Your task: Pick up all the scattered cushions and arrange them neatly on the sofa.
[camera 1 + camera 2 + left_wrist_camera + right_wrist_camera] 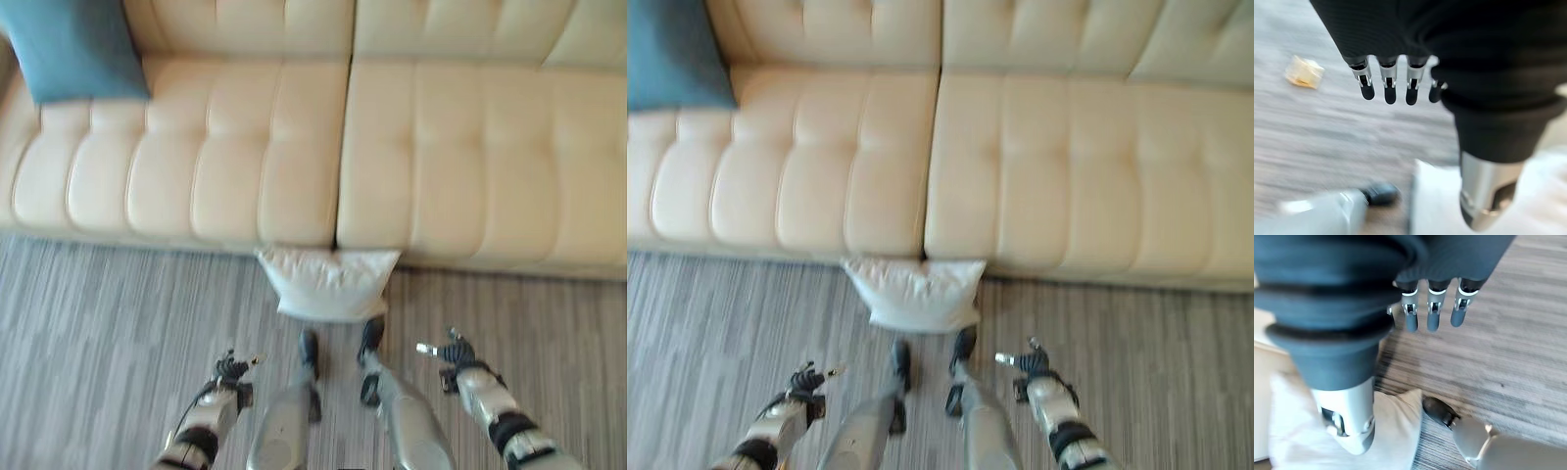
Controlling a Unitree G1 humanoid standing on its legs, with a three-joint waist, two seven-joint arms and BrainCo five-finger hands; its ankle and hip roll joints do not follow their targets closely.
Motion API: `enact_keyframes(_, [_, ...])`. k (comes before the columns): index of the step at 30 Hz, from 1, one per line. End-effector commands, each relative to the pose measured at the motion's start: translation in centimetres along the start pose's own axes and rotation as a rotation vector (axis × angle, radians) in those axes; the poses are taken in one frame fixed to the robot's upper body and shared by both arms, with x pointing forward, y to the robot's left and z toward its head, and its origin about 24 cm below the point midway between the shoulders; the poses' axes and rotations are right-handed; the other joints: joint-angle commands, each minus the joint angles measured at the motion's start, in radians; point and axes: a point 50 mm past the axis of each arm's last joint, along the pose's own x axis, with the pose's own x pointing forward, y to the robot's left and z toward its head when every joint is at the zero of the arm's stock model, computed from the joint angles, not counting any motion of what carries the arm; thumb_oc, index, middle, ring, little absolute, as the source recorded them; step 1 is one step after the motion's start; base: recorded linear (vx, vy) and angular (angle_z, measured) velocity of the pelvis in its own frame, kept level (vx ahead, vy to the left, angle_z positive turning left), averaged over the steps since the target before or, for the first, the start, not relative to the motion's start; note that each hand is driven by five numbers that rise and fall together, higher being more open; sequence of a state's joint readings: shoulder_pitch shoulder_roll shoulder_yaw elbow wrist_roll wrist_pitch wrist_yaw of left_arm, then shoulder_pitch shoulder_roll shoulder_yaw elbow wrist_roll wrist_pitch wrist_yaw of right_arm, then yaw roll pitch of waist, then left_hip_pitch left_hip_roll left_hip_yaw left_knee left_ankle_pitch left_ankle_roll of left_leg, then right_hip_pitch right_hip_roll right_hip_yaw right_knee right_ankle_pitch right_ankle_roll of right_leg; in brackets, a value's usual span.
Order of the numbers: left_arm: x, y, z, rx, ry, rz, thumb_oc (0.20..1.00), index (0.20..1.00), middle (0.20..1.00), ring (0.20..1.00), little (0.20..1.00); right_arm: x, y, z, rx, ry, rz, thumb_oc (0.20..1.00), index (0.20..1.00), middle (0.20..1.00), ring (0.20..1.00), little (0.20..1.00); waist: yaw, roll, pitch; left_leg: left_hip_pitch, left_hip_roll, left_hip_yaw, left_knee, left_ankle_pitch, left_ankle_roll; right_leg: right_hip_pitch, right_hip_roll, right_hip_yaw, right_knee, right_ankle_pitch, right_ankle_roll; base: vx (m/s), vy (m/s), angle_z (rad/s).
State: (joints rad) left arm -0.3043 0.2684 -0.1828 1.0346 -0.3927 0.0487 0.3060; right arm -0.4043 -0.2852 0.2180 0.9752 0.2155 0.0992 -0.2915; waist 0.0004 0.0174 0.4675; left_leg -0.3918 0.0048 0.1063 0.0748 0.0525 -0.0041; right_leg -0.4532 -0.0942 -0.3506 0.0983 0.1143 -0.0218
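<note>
Left eye view is showing a white cushion (328,282) lying on the floor (98,323), leaning against the sofa (411,147) front just below the seam between its two seats. Its long axis is running left to right. Both hands are hanging low on the near side of it: the left hand (233,370) near and to its left, the right hand (453,351) near and to its right. The cushion is lying between them, a little farther, so both are about equally near. In the wrist views each hand is holding nothing, fingers (1389,88) relaxed and straight. A blue cushion (73,44) is already resting on the sofa's far left. A small yellowish object (1304,72) is lying on the floor.
</note>
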Motion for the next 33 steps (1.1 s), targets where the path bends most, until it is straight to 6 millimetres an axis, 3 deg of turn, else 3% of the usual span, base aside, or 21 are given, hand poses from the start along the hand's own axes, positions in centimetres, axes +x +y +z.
enact_keyframes(1, [1.0, 2.8, 6.0, -0.034, -0.153, 0.151, 1.000, 1.000, 1.000, 1.000, 1.000, 1.0, -2.5, 4.8, 0.089, -0.112, -0.140, 1.000, 1.000, 1.000, 1.000, 1.000, 0.000, -0.012, -0.001, -0.144, 0.033, -0.002, 0.138, -0.065, -0.033, -0.073, -0.111, 0.151, 0.152, -0.147, 0.115, -0.05, 0.042, 0.19])
enact_keyframes(2, [1.1, 3.5, 8.5, -0.031, -0.210, 0.181, 1.000, 1.000, 1.000, 1.000, 1.000, 1.2, -3.4, 6.8, 0.113, -0.152, -0.177, 1.000, 1.000, 1.000, 1.000, 1.000, -0.002, -0.012, 0.007, -0.206, 0.034, -0.006, 0.169, -0.067, -0.033, -0.128, -0.116, 0.156, 0.172, -0.146, 0.115, -0.07, 0.090, 0.24])
enact_keyframes(3, [0.7, 5.0, 13.7, -0.029, -0.326, 0.249, 1.000, 1.000, 1.000, 1.000, 1.000, 1.2, -4.7, 11.0, 0.177, -0.239, -0.221, 1.000, 1.000, 1.000, 1.000, 1.000, -0.005, -0.019, 0.042, -0.290, 0.042, -0.004, 0.216, -0.075, -0.034, -0.206, -0.123, 0.160, 0.207, -0.146, 0.117, -0.06, 0.068, 0.11])
enact_keyframes(4, [0.7, 5.0, 13.8, -0.030, -0.328, 0.249, 1.000, 1.000, 1.000, 1.000, 1.000, 1.2, -4.8, 11.1, 0.179, -0.241, -0.221, 1.000, 1.000, 1.000, 1.000, 1.000, -0.005, -0.019, 0.038, -0.299, 0.041, -0.004, 0.219, -0.074, -0.033, -0.215, -0.123, 0.161, 0.209, -0.145, 0.117, -0.02, 0.080, 0.07])
enact_keyframes(5, [-0.8, 6.4, 20.1, -0.015, -0.488, 0.323, 1.000, 1.000, 1.000, 1.000, 1.000, 0.8, -6.1, 15.3, 0.266, -0.331, -0.258, 1.000, 1.000, 1.000, 1.000, 1.000, -0.011, -0.019, 0.052, -0.403, 0.044, -0.010, 0.250, -0.075, -0.038, -0.317, -0.129, 0.171, 0.241, -0.145, 0.120, 0.02, 0.053, 0.06])
enact_keyframes(9, [-4.6, 6.8, 28.4, -0.055, -0.720, 0.387, 1.000, 1.000, 1.000, 1.000, 1.000, -1.3, -5.9, 22.1, 0.330, -0.524, -0.240, 1.000, 1.000, 1.000, 1.000, 1.000, -0.020, -0.030, 0.052, -0.584, 0.043, -0.023, 0.315, -0.081, -0.040, -0.507, -0.137, 0.195, 0.306, -0.151, 0.117, 0.06, 0.049, 0.06])
enact_keyframes(10, [-5.4, 6.6, 29.7, -0.065, -0.755, 0.384, 1.000, 1.000, 1.000, 1.000, 1.000, -2.1, -5.5, 23.8, 0.331, -0.578, -0.221, 1.000, 1.000, 1.000, 1.000, 1.000, -0.020, -0.034, 0.052, -0.624, 0.040, -0.024, 0.341, -0.087, -0.039, -0.551, -0.138, 0.202, 0.331, -0.155, 0.116, 0.08, 0.072, -0.01])
enact_keyframes(11, [-7.4, 5.1, 32.4, -0.095, -0.842, 0.354, 1.000, 1.000, 1.000, 1.000, 1.000, -3.8, -5.0, 27.0, 0.324, -0.688, -0.194, 1.000, 1.000, 1.000, 1.000, 1.000, -0.025, -0.037, 0.052, -0.705, 0.030, -0.025, 0.386, -0.090, -0.031, -0.634, -0.142, 0.215, 0.369, -0.156, 0.110, 0.07, 0.057, 0.00])
enact_keyframes(12, [-7.3, 5.0, 32.3, -0.093, -0.840, 0.354, 1.000, 1.000, 1.000, 1.000, 1.000, -3.8, -5.0, 26.9, 0.323, -0.686, -0.193, 1.000, 1.000, 1.000, 1.000, 1.000, -0.025, -0.037, 0.052, -0.699, 0.031, -0.026, 0.387, -0.098, -0.035, -0.629, -0.141, 0.218, 0.373, -0.164, 0.113, 0.09, 0.058, 0.01])
enact_keyframes(14, [-9.1, 2.4, 34.1, -0.068, -0.919, 0.287, 1.000, 1.000, 1.000, 1.000, 1.000, -6.2, -3.1, 30.1, 0.319, -0.815, -0.119, 1.000, 1.000, 1.000, 1.000, 1.000, -0.029, -0.043, 0.052, -0.763, 0.022, -0.032, 0.430, -0.110, -0.032, -0.696, -0.138, 0.233, 0.404, -0.170, 0.109, 0.06, 0.033, 0.00])
enact_keyframes(15, [-9.1, 2.4, 34.2, -0.069, -0.921, 0.287, 1.000, 1.000, 1.000, 1.000, 1.000, -6.3, -3.2, 30.2, 0.320, -0.817, -0.120, 1.000, 1.000, 1.000, 1.000, 1.000, -0.029, -0.044, 0.052, -0.769, 0.023, -0.031, 0.435, -0.111, -0.032, -0.703, -0.138, 0.235, 0.408, -0.171, 0.109, 0.00, 0.000, 0.00])
enact_keyframes(17, [-10.5, -0.1, 35.3, -0.051, -0.973, 0.209, 1.000, 1.000, 1.000, 1.000, 1.000, -8.0, -1.8, 32.2, 0.315, -0.896, -0.071, 1.000, 1.000, 1.000, 1.000, 1.000, -0.035, -0.045, 0.052, -0.805, 0.018, -0.031, 0.460, -0.119, -0.029, -0.740, -0.140, 0.246, 0.427, -0.174, 0.108, 0.02, 0.017, 0.00])
enact_keyframes(18, [-11.3, -1.6, 35.7, -0.065, -0.996, 0.149, 1.000, 1.000, 1.000, 1.000, 1.000, -8.9, -1.3, 33.2, 0.314, -0.930, -0.050, 0.799, 0.799, 0.799, 0.799, 0.799, -0.036, -0.046, 0.052, -0.821, 0.016, -0.029, 0.468, -0.121, -0.029, -0.757, -0.139, 0.249, 0.433, -0.174, 0.108, 0.00, 0.000, 0.00])
enact_keyframes(19, [-11.9, -2.7, 36.0, -0.070, -1.012, 0.105, 1.000, 1.000, 1.000, 1.000, 1.000, -9.3, -1.1, 33.6, 0.315, -0.942, -0.043, 0.451, 0.451, 0.451, 0.451, 0.451, -0.038, -0.043, 0.052, -0.831, 0.013, -0.031, 0.471, -0.122, -0.028, -0.768, -0.139, 0.254, 0.436, -0.174, 0.109, 0.00, 0.000, 0.00])
enact_keyframes(20, [-12.2, -4.0, 35.8, -0.079, -1.011, 0.045, 1.000, 1.000, 1.000, 1.000, 1.000, -9.7, -0.6, 34.0, 0.318, -0.955, -0.029, 0.357, 0.357, 0.357, 0.357, 0.357, -0.037, -0.043, 0.052, -0.830, 0.011, -0.031, 0.470, -0.125, -0.029, -0.770, -0.138, 0.257, 0.436, -0.176, 0.110, 0.00, 0.000, 0.00])
enact_keyframes(21, [-13.0, -5.2, 36.1, -0.090, -1.026, -0.006, 1.000, 1.000, 1.000, 1.000, 1.000, -10.2, -0.5, 34.5, 0.334, -0.971, -0.020, 0.200, 0.200, 0.200, 0.200, 0.200, -0.038, -0.042, 0.052, -0.848, 0.007, -0.032, 0.475, -0.121, -0.028, -0.788, -0.138, 0.262, 0.439, -0.171, 0.109, 0.00, 0.012, 0.05])
enact_keyframes(26, [-15.9, -10.3, 36.1, -0.195, -1.025, -0.296, 1.000, 1.000, 1.000, 1.000, 1.000, -12.0, 0.2, 36.1, 0.366, -1.038, 0.017, 0.200, 0.200, 0.200, 0.200, 0.200, -0.044, -0.043, 0.052, -0.870, -0.002, -0.034, 0.482, -0.118, -0.026, -0.816, -0.129, 0.278, 0.434, -0.163, 0.113, 0.00, 0.001, 0.01])
enact_keyframes(27, [-15.9, -10.3, 36.1, -0.196, -1.025, -0.297, 0.956, 0.956, 0.956, 0.956, 0.956, -12.0, 0.2, 36.1, 0.365, -1.038, 0.017, 0.200, 0.200, 0.200, 0.200, 0.200, -0.043, -0.043, 0.052, -0.870, -0.001, -0.034, 0.483, -0.118, -0.026, -0.817, -0.128, 0.279, 0.434, -0.163, 0.113, 0.01, -0.021, 0.03])
enact_keyframes(28, [-16.8, -12.1, 35.4, -0.296, -0.984, -0.448, 0.200, 0.200, 0.200, 0.200, 0.200, -12.7, 0.7, 36.3, 0.410, -1.060, 0.065, 0.200, 0.200, 0.200, 0.200, 0.200, -0.045, -0.046, 0.052, -0.857, 0.000, -0.034, 0.475, -0.121, -0.027, -0.805, -0.124, 0.280, 0.427, -0.163, 0.114, 0.00, 0.000, 0.00])
enact_keyframes(29, [-17.2, -13.2, 34.9, -0.376, -0.941, -0.557, 0.200, 0.200, 0.200, 0.200, 0.200, -13.2, 1.1, 36.4, 0.468, -1.073, 0.108, 0.200, 0.200, 0.200, 0.200, 0.200, -0.051, -0.047, 0.052, -0.852, -0.003, -0.032, 0.471, -0.113, -0.028, -0.802, -0.119, 0.283, 0.423, -0.154, 0.115, 0.00, 0.000, 0.00])
enact_keyframes(33, [-17.8, -14.2, 34.2, -0.395, -0.927, -0.646, 0.200, 0.200, 0.200, 0.200, 0.200, -12.9, 1.7, 35.7, 0.516, -1.055, 0.146, 0.200, 0.200, 0.200, 0.200, 0.200, -0.056, -0.047, 0.045, -0.815, 0.000, -0.027, 0.439, -0.106, -0.029, -0.770, -0.110, 0.288, 0.387, -0.140, 0.117, 0.00, 0.000, -0.05])
